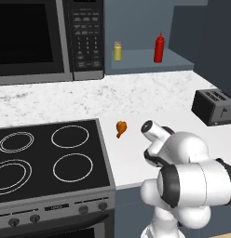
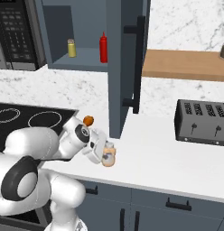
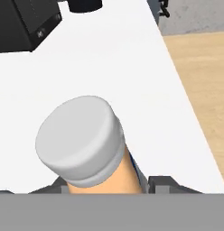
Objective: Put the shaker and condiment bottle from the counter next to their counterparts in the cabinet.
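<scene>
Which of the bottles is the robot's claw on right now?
The squat orange-tan bottle with the whitish cap, between the gripper fingers; the red one stands in the cabinet.
</scene>
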